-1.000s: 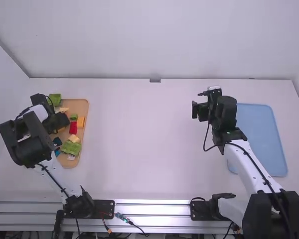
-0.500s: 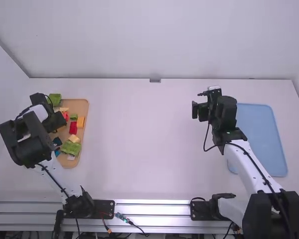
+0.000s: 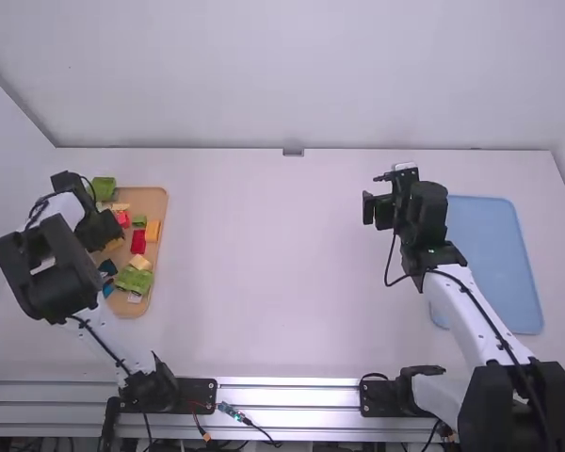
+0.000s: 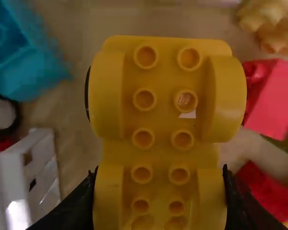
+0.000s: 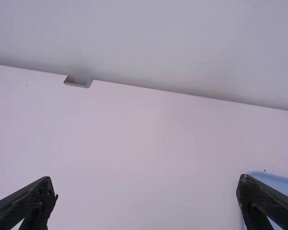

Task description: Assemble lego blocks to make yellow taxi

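Left tool (image 3: 107,232) clamps a yellow studded block (image 4: 162,120), one end cut off in its wrist view; right tool (image 3: 375,192) gapes wide.

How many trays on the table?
2. Tan tray: left side, partly covered by the left arm. Blue tray: right side, partly behind the right arm.

L hand (image 3: 109,243) over brown tray (image 3: 160,204) w/ blocks, blue tray (image 3: 494,264) near R arm (image 3: 471,311)

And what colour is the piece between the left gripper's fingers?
The piece is yellow, clearest in the left wrist view.
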`<move>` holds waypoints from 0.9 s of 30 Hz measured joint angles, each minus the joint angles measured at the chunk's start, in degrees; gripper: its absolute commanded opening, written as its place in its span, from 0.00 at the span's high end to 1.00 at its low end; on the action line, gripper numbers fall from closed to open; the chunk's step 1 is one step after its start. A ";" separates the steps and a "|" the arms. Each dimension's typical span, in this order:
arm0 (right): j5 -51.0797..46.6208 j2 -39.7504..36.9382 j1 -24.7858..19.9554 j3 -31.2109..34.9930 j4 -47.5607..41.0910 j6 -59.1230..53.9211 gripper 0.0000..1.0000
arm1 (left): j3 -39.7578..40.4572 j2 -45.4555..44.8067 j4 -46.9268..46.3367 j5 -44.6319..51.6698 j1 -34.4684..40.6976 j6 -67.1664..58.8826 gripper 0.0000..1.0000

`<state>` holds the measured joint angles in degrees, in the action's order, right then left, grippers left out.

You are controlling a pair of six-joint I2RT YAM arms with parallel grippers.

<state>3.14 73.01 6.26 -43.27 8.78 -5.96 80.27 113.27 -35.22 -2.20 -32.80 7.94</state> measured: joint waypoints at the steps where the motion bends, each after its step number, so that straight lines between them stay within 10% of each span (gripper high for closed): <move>1: -0.04 0.00 0.00 0.00 0.00 0.07 0.01 | -0.04 -0.55 -0.11 0.00 0.04 0.04 0.98; 13: 0.70 -2.21 -1.38 0.00 -5.07 4.96 0.01 | -9.75 -26.38 0.13 2.56 25.35 -12.85 0.98; 27: 11.32 -17.46 -10.12 -0.07 -16.98 5.88 0.01 | -20.46 -22.84 5.03 0.94 70.47 -40.96 0.98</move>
<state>14.46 55.55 -3.86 -43.33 -8.21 -0.08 59.81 90.43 -30.20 -1.26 37.67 -33.01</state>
